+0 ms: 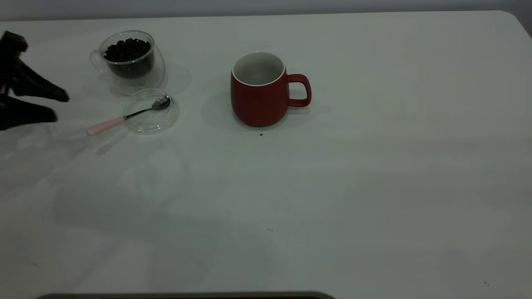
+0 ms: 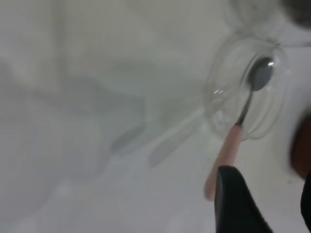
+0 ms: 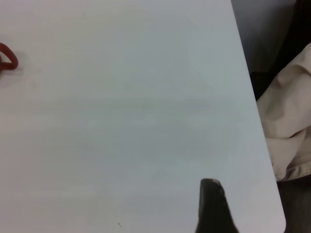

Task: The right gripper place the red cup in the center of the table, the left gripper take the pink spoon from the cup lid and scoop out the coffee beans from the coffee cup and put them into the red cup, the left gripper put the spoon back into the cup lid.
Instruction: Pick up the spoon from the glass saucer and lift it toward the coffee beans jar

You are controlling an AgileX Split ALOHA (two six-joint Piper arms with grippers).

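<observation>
At the table's left edge, my left gripper [image 1: 60, 107] hangs with fingers spread, grasping nothing.
Just beyond lies the pink spoon [image 1: 124, 118], bowl in the cup lid [image 1: 171, 118]; coffee cup [image 1: 129, 62] behind, red cup [image 1: 262, 93] mid-table [image 1: 374, 174]. No writing shows.

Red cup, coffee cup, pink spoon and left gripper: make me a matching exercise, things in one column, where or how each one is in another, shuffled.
Things:
1. red cup
2. coffee cup
3. pink spoon
4. left gripper

States:
A. bowl rests in the cup lid, handle sticks out over the table
B. open, at the exterior view's left edge, holding nothing
C. upright, empty, near the table's middle
D. holds the coffee beans

Pairs: 1-C, 2-D, 3-A, 4-B
</observation>
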